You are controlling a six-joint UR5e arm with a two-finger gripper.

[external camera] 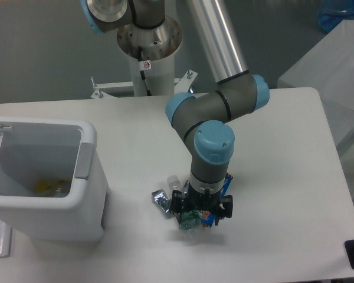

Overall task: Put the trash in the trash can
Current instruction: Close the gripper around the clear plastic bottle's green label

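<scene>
Trash can (88, 177): stands open at the left of the table, lid flipped back; something yellowish and a dull scrap lie at its bottom, so I judge some litter is already in
Litter pile: well to the right of the trash can, out on the bare tabletop, nothing of it lifted yet
Foil wrapper (160, 199): the piece of the pile nearest the trash can, lying loose
Bottle (187, 219): crushed, green label showing, just right of the wrapper; its pale cap end pokes out on the far side
Snack packet (207, 217): blue, right of the bottle, on the side away from the trash can, mostly under the tool
Gripper (200, 207): still above the pile, straddling bottle and packet; I cannot tell from here whether the fingers are apart or have closed on anything
Left to do: by my reckoning all three pieces need carrying across to the trash can
</scene>
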